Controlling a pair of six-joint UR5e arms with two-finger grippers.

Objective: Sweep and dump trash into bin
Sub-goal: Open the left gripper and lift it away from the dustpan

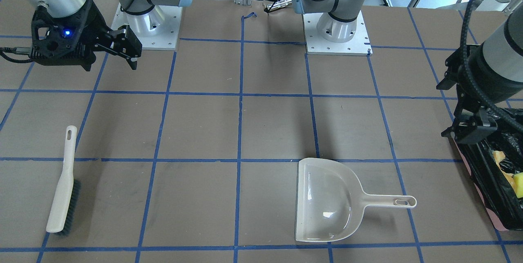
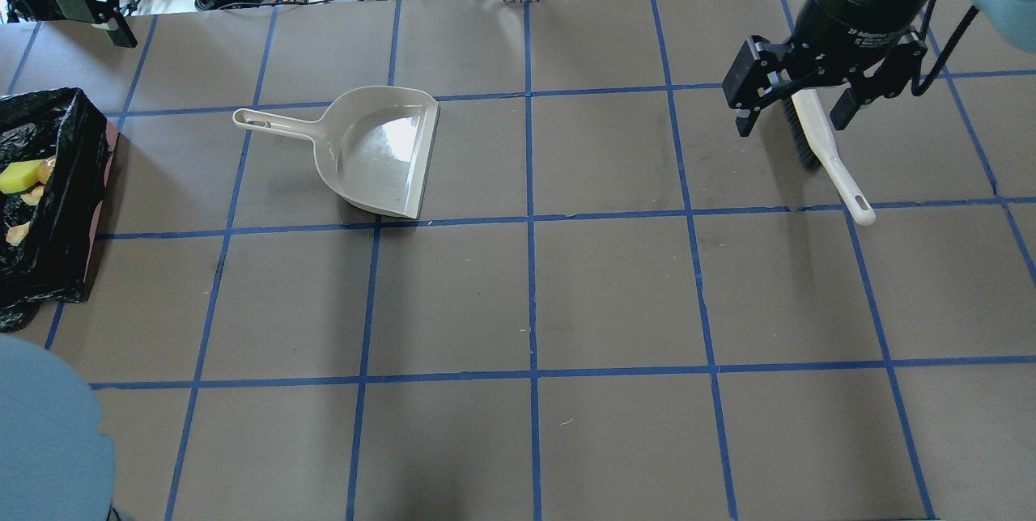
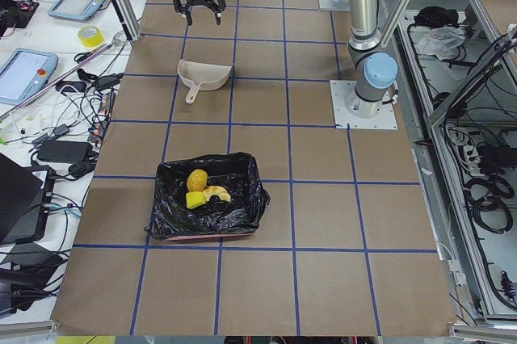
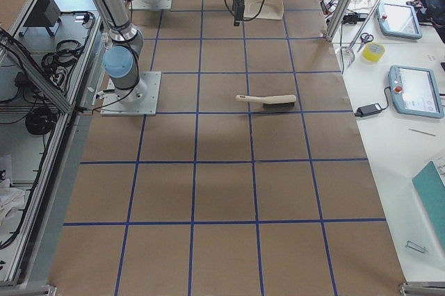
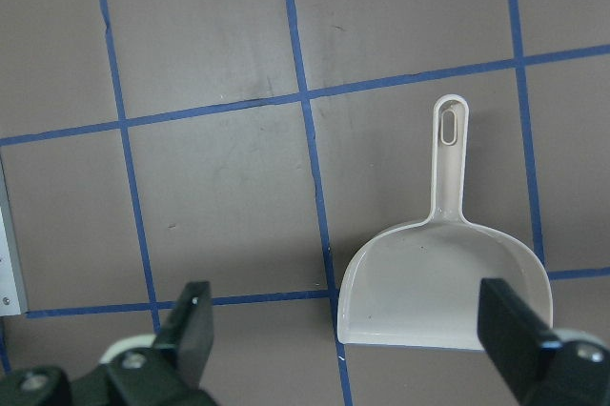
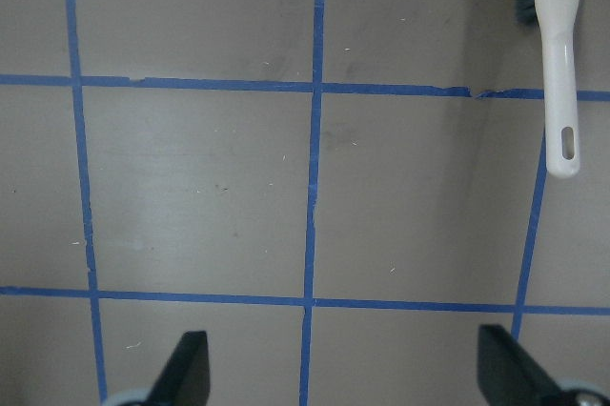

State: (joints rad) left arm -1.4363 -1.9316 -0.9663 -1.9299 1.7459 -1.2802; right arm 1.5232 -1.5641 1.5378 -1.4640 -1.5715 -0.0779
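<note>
The bin (image 2: 57, 205), lined with a black bag, stands at the table's left end. The trash lies inside it: the yellow sponge piece (image 3: 194, 199), the golden-brown lump (image 3: 196, 179) and the tan croissant (image 3: 216, 194). My left gripper (image 5: 353, 330) is open and empty, held high, with the beige dustpan (image 5: 443, 282) on the table below it. My right gripper (image 2: 791, 120) is open and empty, raised above the white brush (image 2: 830, 161), which lies flat on the table and also shows in the right wrist view (image 6: 558, 44).
The dustpan (image 2: 380, 149) lies flat with its handle toward the bin. The brush (image 1: 63, 185) lies near the table's right end. The brown table (image 2: 615, 294) has a blue tape grid. Both arm bases (image 1: 339, 30) are bolted at its rear edge.
</note>
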